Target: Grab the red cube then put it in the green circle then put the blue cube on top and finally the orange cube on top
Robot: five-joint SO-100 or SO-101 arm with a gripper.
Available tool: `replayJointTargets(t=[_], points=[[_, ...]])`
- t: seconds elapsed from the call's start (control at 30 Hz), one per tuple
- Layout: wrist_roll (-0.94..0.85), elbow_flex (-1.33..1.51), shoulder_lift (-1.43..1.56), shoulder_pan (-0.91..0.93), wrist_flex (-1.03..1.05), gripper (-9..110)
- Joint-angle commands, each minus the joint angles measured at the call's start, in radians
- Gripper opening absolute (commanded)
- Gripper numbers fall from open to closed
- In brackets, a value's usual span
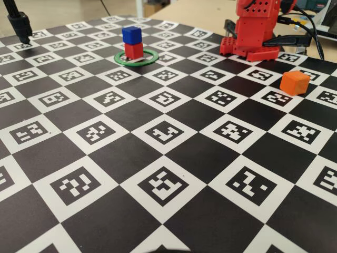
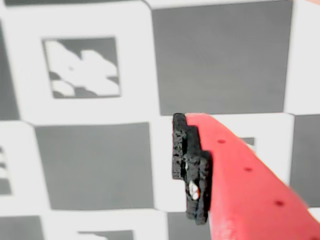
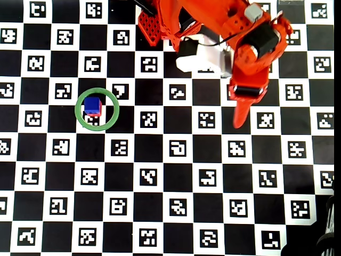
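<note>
The green circle (image 1: 136, 59) (image 3: 97, 109) lies on the checkerboard at the far left. Inside it stands the red cube (image 1: 134, 50) (image 3: 94, 113) with the blue cube (image 1: 131, 35) (image 3: 92, 104) stacked on top. The orange cube (image 1: 294, 82) sits alone on the board at the right, in front of the arm's base; it does not show in the overhead view. My gripper (image 3: 240, 118) hangs over the board right of centre, far from the stack. The wrist view shows one red finger (image 2: 240, 175) with a bare black pad (image 2: 187, 160) and only board beside it, so the gripper is open and empty.
The red arm base (image 1: 253, 31) (image 3: 160, 26) stands at the board's far edge, with cables (image 1: 310, 26) trailing to its right. A black post (image 1: 20, 25) stands at the far left corner. The board is printed with marker squares.
</note>
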Motion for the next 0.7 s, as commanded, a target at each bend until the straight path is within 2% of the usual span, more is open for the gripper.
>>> replayJointTargets(t=[0.0,0.1,0.23,0.33,0.67], points=[[0.011,0.012,0.094,-0.069,-0.028,49],[0.198,0.015,0.14,-0.097,0.014,46],[0.268,-0.025,0.117,-0.184,0.058,45],[0.291,-0.063,0.035,-0.239,0.077,46],[0.313,0.029,-0.095,-0.35,-0.057,51]])
